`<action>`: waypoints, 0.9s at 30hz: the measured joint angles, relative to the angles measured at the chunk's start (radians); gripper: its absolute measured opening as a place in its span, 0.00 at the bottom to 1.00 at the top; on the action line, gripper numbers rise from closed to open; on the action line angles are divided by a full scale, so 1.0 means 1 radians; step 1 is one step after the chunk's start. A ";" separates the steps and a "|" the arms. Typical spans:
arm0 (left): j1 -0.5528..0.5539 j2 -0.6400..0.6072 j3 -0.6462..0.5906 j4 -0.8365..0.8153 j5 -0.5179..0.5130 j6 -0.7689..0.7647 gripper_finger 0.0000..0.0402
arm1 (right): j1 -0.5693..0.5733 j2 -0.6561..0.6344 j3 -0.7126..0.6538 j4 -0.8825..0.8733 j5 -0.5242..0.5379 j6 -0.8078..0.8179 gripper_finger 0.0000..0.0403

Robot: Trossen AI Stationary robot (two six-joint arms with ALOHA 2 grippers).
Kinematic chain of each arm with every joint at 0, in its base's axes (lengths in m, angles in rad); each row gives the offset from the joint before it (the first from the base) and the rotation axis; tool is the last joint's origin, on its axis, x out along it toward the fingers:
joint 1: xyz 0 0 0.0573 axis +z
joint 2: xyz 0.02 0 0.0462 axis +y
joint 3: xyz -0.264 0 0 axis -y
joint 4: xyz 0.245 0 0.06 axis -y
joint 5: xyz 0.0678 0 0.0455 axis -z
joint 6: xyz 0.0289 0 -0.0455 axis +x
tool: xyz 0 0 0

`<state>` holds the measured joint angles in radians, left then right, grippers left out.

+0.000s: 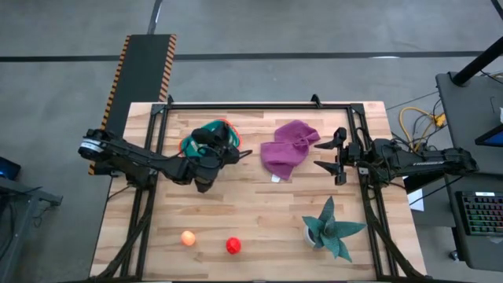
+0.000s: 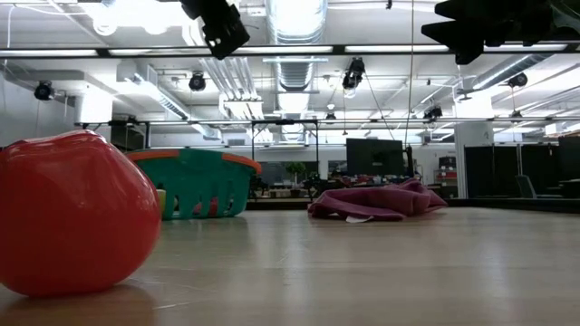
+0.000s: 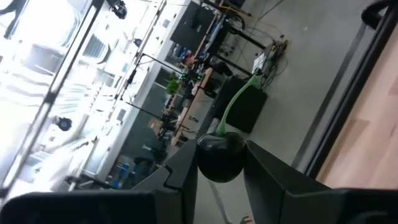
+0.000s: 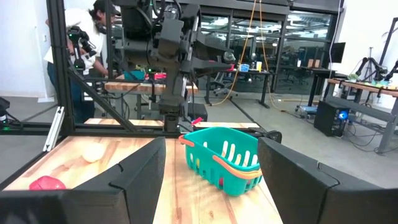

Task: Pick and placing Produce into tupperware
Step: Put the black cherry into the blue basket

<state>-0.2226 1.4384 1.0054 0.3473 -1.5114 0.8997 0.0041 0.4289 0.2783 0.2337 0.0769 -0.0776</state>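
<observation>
High view: left end effector (image 1: pixel 238 155) above tupperware (image 1: pixel 206 135), clenched on dark cherry (image 3: pixel 220 156). Orange ball (image 1: pixel 188 237), red ball (image 1: pixel 233 246) on tabletop (image 1: pixel 236 204) well in front of tupperware. Right end effector (image 1: pixel 328 156) released, well right of tupperware.

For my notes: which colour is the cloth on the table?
Purple cloth, shown best in the high view.

Left gripper (image 3: pixel 221 177) clamped, raised; right gripper (image 1: pixel 328 156) spread.
</observation>
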 joint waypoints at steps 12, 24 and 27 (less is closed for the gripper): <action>0.001 -0.011 0.000 0.004 0.149 -0.400 0.21 | 0.000 0.000 0.000 0.000 0.000 0.000 0.61; 0.015 -0.011 0.000 0.019 0.573 -0.579 0.21 | 0.000 0.000 0.000 0.001 0.000 0.000 0.61; 0.015 -0.011 0.000 0.036 0.728 -0.578 0.21 | 0.000 0.000 0.000 0.002 0.000 0.000 0.61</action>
<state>-0.2073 1.4269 1.0054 0.3833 -0.7831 0.3214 0.0044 0.4289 0.2783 0.2352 0.0769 -0.0780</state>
